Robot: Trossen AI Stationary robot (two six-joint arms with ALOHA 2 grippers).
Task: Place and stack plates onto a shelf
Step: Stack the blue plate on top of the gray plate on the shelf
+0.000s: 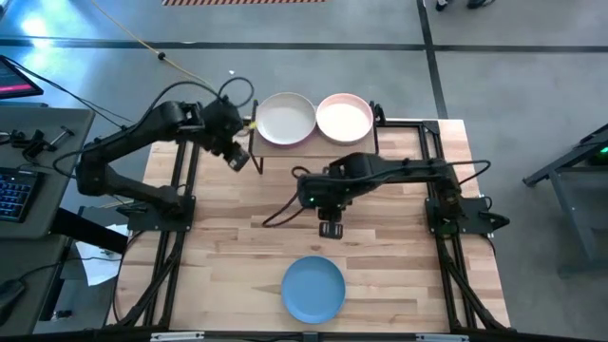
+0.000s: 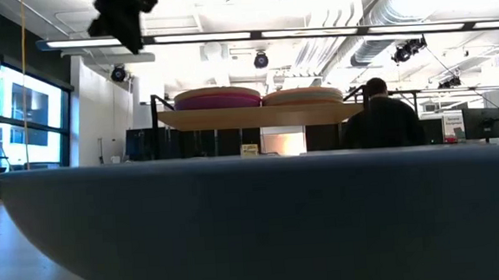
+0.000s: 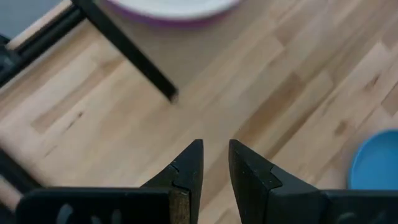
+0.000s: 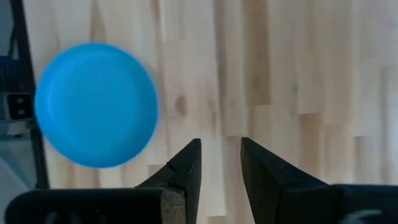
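A blue plate (image 1: 314,288) lies flat on the table near its near edge. It fills the foreground of the low view (image 2: 254,218) and also shows in the right wrist view (image 4: 96,104). Two stacks of plates rest on the shelf (image 2: 257,116) at the far edge. The left stack (image 1: 285,119) has a beige plate on top with a purple rim below, and the right stack (image 1: 344,117) is topped pale pink. My left gripper (image 1: 237,157) hovers just left of the shelf, narrowly open and empty (image 3: 214,158). My right gripper (image 1: 330,228) hangs over the table's middle, narrowly open and empty (image 4: 221,158).
Black frame rails run along the table's left (image 1: 176,190) and right (image 1: 442,190) sides. A black shelf leg (image 3: 127,50) stands close ahead of my left gripper. Bare wood lies between the shelf and the blue plate. A person (image 2: 383,119) sits beyond the table.
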